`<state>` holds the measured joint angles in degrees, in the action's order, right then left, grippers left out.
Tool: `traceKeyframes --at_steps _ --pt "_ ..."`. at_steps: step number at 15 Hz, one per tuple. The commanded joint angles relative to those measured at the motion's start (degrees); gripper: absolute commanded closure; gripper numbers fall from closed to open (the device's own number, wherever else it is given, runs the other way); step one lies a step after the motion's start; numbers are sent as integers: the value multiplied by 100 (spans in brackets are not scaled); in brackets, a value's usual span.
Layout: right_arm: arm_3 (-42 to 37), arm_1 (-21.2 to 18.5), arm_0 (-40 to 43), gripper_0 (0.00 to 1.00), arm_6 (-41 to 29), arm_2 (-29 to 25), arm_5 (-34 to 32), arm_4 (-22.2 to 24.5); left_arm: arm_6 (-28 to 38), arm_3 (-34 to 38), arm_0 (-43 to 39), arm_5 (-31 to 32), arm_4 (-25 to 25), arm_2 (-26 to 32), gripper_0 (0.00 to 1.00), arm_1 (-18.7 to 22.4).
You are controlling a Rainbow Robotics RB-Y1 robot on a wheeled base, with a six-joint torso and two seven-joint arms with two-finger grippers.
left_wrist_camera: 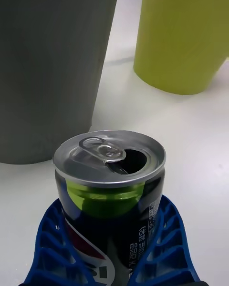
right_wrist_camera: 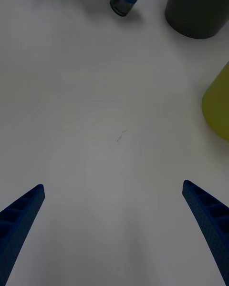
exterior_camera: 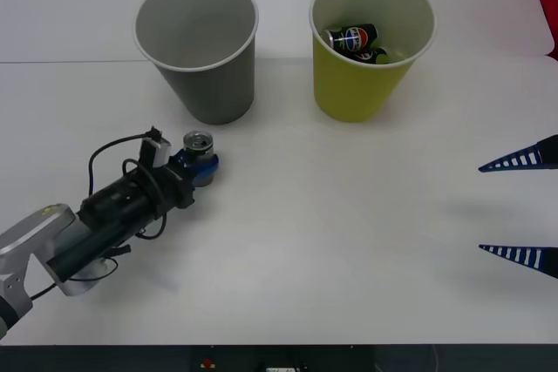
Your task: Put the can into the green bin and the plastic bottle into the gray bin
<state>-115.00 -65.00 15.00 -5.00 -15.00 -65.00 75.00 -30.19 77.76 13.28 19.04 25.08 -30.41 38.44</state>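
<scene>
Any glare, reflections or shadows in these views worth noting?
Left wrist view: the can has green print on its shoulder, held by the left gripper. Front view: soft shadows beside both bins on the table. Right wrist view: even light, no glare.

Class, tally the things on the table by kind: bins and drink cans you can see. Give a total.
Bins: 2, the gray bin and the green bin.
Drink cans: 3, the can held in the left gripper, and two dark cans lying inside the green bin.
Total: 5.
</scene>
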Motion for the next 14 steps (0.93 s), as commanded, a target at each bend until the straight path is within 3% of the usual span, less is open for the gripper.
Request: traceKeyframes --at_steps 1,2,5,9,14 --pt "0 0 0 0 0 0 0 0 119 354 -71 74 472 53 100 269" --pt "0 0 0 0 0 0 0 0 189 512 -124 126 612 97 100 383" --pt "0 0 0 0 0 0 0 0 1411 882 -370 812 1764 589 100 612" --pt "0 0 0 0 0 0 0 0 3529 1470 -616 2359 4198 1986 100 629" --pt "0 0 0 0 0 0 0 0 5594 2314 -625 3800 5640 3006 100 629"
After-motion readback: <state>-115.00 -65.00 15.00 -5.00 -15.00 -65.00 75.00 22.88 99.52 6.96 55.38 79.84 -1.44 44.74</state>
